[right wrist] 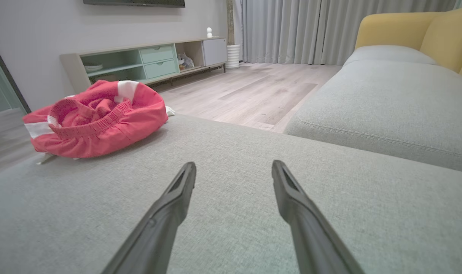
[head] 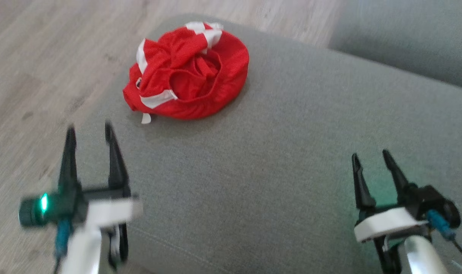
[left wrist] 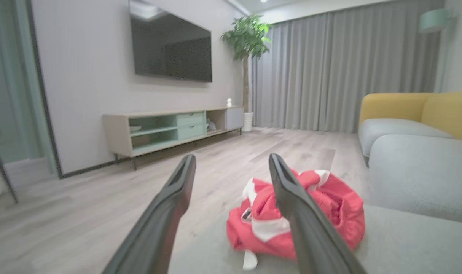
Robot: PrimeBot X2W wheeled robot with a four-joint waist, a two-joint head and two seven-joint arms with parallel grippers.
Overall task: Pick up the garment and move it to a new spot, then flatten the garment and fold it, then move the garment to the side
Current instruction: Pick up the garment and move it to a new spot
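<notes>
- A home living room: wall-mounted television (left wrist: 172, 49) upper left, low media cabinet (left wrist: 170, 129) beneath.
- Grey sofa (right wrist: 368, 99) right; potted plant (left wrist: 248, 36), floor-length curtains (left wrist: 341, 68), wood floor (left wrist: 82, 205).

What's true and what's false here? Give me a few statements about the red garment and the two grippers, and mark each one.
1. The garment lies bunched up on the grey cushion. True.
2. The left gripper is shut on the garment. False: it is open and apart from the garment, holding nothing.
3. The right gripper is open over bare cushion. True.
4. The garment lies nearer the right gripper. False: it lies nearer the left gripper.
</notes>
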